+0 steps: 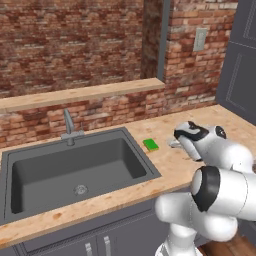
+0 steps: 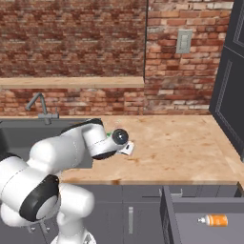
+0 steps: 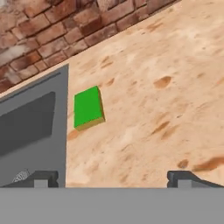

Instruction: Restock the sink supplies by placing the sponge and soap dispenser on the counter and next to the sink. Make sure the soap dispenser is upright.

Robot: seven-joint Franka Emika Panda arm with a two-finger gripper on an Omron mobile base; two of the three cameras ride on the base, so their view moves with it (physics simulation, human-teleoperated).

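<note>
The bright green sponge (image 1: 151, 145) lies flat on the tan counter (image 1: 175, 167), just beside the sink's right rim; in the hand view the sponge (image 3: 88, 108) is upper left of centre. My gripper (image 3: 113, 179) hovers open over the counter a little to the right of the sponge, with nothing between its fingers; it also shows in the base views (image 1: 173, 144) (image 2: 127, 148). The orange soap dispenser (image 2: 213, 220) lies on its side in an open drawer (image 2: 174, 209) below the counter. The dark grey sink (image 1: 75, 165) is recessed at the left.
A slim grey faucet (image 1: 68, 127) stands behind the sink. A brick wall with a wooden ledge (image 1: 85, 93) runs along the back. A dark tall cabinet (image 2: 231, 90) closes the counter's right end. The open drawer sticks out from the cabinet front.
</note>
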